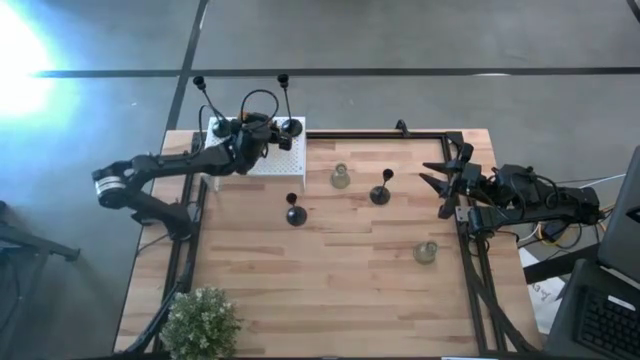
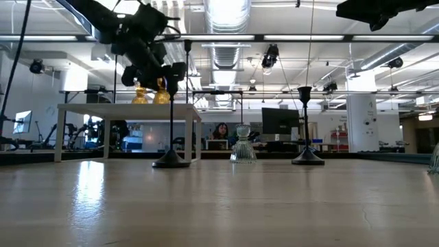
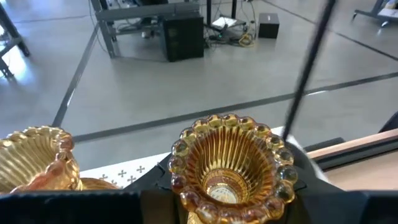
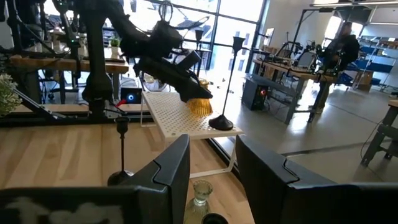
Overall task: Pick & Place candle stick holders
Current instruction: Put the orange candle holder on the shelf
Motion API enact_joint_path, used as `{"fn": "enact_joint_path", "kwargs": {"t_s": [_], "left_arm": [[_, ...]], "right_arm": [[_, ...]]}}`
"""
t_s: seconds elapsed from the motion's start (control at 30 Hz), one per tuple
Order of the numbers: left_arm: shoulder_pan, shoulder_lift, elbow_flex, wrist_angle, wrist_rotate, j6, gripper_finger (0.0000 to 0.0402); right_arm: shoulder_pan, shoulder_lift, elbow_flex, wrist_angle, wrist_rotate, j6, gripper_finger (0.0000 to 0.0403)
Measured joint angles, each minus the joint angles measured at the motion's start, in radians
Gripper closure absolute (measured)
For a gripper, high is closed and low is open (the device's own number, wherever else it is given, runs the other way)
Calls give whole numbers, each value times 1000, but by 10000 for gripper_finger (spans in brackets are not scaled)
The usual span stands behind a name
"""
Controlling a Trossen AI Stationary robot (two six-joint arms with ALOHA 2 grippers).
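From above, my left claw (image 1: 262, 130) hangs over the white box (image 1: 285, 158), beside a black holder (image 1: 289, 126) I could knock over. Left wrist: it pinches the amber holder (image 3: 230, 163). Right wrist: my right claw (image 4: 211, 165) is spread and empty, so it risks nothing

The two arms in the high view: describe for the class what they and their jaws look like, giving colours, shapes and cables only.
Both arms are dark, nearly black, built of slim jointed segments. The left arm has a pale grey band at one joint and a black cable looping over its wrist. The right arm carries cables beside its base. The right gripper has two flat, broad, matte dark fingers with angular edges. The left gripper is equally dark.
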Motion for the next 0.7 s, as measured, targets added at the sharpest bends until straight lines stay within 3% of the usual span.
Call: {"fn": "enact_joint_path", "kwargs": {"t_s": [0.7], "left_arm": [[85, 21, 0, 6, 44, -9, 273]], "right_arm": [[0, 0, 0, -3, 0, -2, 284]]}}
